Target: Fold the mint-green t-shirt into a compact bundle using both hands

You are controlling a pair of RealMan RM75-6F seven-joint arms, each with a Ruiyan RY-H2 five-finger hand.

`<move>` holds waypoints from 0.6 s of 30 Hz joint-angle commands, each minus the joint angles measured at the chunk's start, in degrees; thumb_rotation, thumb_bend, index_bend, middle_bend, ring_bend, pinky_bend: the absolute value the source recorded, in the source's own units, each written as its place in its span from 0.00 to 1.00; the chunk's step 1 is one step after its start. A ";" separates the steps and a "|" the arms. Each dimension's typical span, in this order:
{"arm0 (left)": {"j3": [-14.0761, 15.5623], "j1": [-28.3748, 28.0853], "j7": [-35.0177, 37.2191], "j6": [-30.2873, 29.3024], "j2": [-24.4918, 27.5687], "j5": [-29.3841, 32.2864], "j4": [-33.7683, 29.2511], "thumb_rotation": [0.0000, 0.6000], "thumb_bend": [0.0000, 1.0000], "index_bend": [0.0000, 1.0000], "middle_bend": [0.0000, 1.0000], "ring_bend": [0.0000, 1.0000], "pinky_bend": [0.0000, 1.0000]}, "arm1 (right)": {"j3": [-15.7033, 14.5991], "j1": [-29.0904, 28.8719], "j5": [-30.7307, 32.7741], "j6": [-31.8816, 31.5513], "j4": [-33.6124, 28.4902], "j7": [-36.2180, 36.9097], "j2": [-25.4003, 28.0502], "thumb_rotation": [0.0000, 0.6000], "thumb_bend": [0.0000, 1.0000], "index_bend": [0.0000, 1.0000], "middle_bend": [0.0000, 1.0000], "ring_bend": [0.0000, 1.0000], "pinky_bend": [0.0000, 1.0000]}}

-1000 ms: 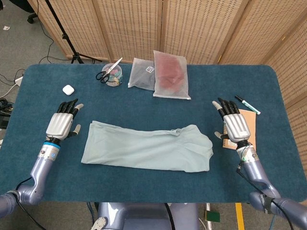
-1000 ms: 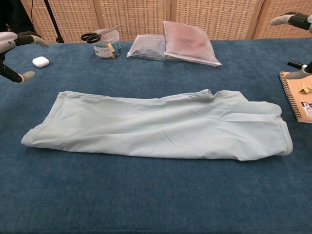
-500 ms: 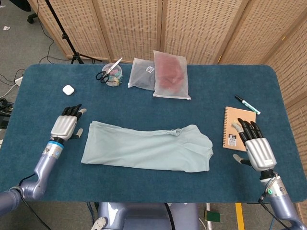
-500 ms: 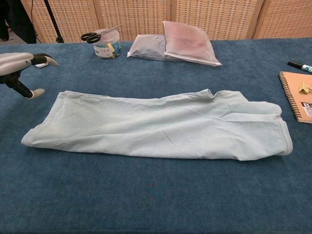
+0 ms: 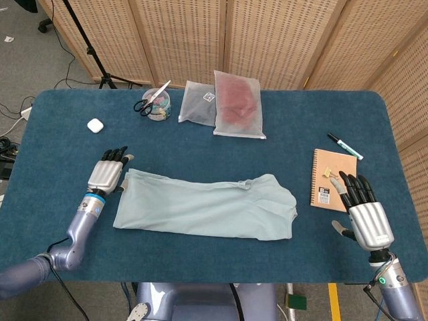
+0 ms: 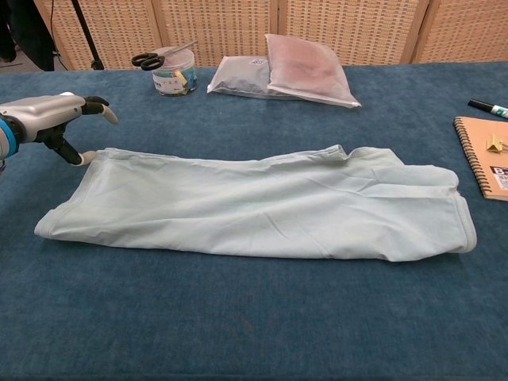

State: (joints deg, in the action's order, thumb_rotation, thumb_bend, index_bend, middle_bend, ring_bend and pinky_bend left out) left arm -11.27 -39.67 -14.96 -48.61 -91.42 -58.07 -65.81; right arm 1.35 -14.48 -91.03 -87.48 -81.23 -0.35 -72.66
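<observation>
The mint-green t-shirt lies flat on the blue table, folded into a long band running left to right. My left hand hovers at the shirt's far left corner, fingers spread, its thumb close to the cloth edge and holding nothing. My right hand is open near the table's front right, below the notebook and well clear of the shirt. The chest view does not show the right hand.
An orange spiral notebook and a marker pen lie at the right. At the back are two plastic bags, a tub with scissors and a white earbud case.
My left hand has moved right, up to the shirt's far left corner. My right hand dropped back from beside the notebook toward the front right edge, leaving the chest view.
</observation>
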 commanded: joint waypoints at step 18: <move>-1.39 -2.44 2.83 3.88 -5.42 2.52 8.00 1.00 0.42 0.35 0.00 0.00 0.00 | 1.02 0.41 -0.28 1.35 -0.32 0.71 -0.03 1.00 0.10 0.00 0.00 0.00 0.00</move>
State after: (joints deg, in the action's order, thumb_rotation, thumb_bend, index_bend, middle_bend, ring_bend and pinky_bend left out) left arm -12.56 -42.02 -12.35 -44.81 -96.54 -55.63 -58.11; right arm 2.37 -14.06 -91.30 -86.14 -81.54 0.36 -72.69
